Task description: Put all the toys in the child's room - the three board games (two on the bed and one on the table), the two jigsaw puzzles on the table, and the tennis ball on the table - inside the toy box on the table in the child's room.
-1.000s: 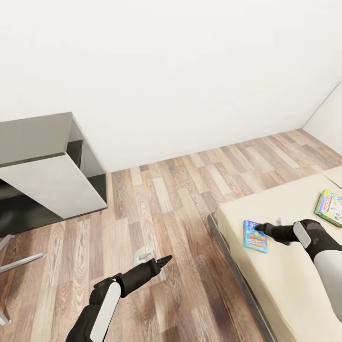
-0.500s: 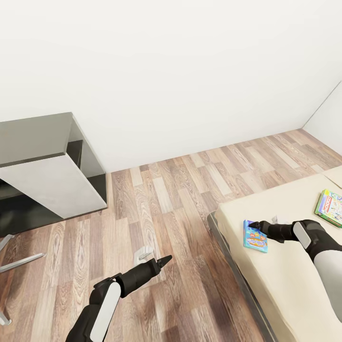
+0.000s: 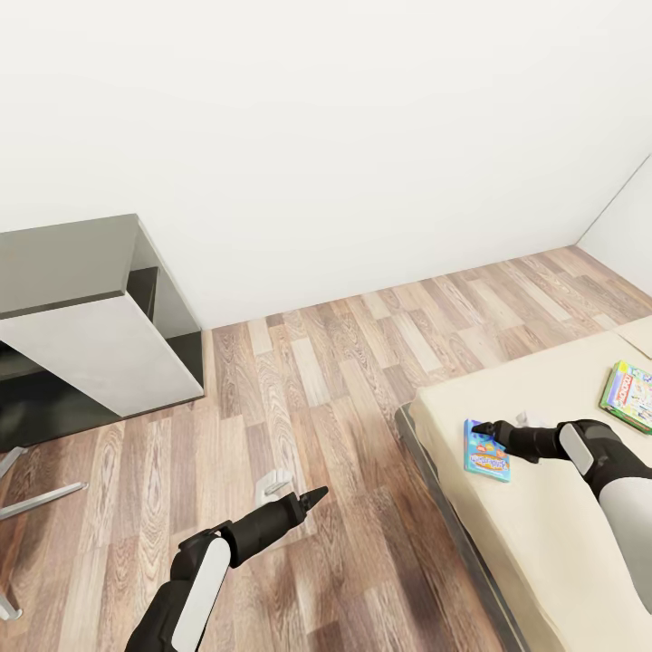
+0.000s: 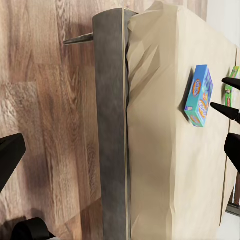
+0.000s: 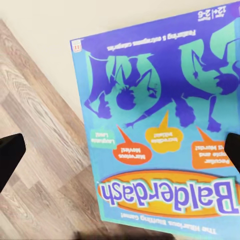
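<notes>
Early in the task, judging by the bed (image 3: 543,525): two board games lying on the beige mattress, none carried. Blue "Balderdash" game (image 3: 486,449) flat near the mattress corner, at about 4 o'clock in the head view; green game box (image 3: 628,396) at about 3 o'clock, well apart from the blue one. Right hand (image 3: 490,428) reaching over the blue box, fingers spread wide to both sides of it in the right wrist view, holding nothing, not yet closed on the box. Left hand (image 3: 314,495) hanging over the wood floor (image 3: 308,380) at about 6 o'clock, fingers apart, empty. Grey desk (image 3: 81,272) at 9 o'clock, its top bare in the visible part. Left to do, by this judgement: gripping the blue game, then the green one, then the things waiting at the counter.
</notes>
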Controlling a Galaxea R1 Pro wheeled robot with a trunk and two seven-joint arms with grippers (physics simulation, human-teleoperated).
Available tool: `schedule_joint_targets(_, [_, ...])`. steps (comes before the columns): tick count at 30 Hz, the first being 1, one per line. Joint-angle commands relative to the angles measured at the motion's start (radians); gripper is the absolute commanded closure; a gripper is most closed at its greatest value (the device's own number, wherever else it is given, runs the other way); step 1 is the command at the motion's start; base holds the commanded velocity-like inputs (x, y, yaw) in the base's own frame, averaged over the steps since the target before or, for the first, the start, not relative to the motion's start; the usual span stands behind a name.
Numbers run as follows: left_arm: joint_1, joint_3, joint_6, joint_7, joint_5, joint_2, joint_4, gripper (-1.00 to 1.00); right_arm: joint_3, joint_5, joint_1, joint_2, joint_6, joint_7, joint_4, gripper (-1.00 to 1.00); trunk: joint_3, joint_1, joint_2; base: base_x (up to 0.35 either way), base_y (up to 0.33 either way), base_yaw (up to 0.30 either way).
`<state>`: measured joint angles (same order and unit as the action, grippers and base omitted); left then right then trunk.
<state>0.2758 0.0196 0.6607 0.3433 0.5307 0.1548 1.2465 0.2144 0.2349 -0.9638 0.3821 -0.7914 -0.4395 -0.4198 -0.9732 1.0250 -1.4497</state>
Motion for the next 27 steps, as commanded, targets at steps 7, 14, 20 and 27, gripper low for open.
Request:
schedule_joint_targets(7, [0.000,-0.001,0.007,0.000,0.004,0.000,0.001,-1.00,0.008,-0.003,0.000,0.000,-0.017,-0.012,-0.001,-1.00,-0.001,0.000,0.000,0.000,0.000,0.000])
schedule_joint_targets(14, [0.000,-0.001,0.007,0.000,0.004,0.000,0.001,-1.00,0.010,-0.002,0.000,0.000,-0.022,-0.016,-0.001,-1.00,-0.001,0.000,0.000,0.000,0.000,0.000])
schedule_joint_targets(20, [0.000,-0.001,0.007,0.000,0.004,0.001,0.001,-1.00,0.010,-0.001,0.000,0.001,-0.023,-0.016,-0.002,-1.00,-0.001,0.000,0.000,0.000,0.000,0.000])
schedule_joint_targets(27, [0.000,-0.001,0.007,0.000,0.004,0.001,0.001,-1.00,0.015,-0.001,-0.001,0.006,-0.022,-0.015,-0.002,-1.00,-0.001,0.000,0.000,0.000,0.000,0.000])
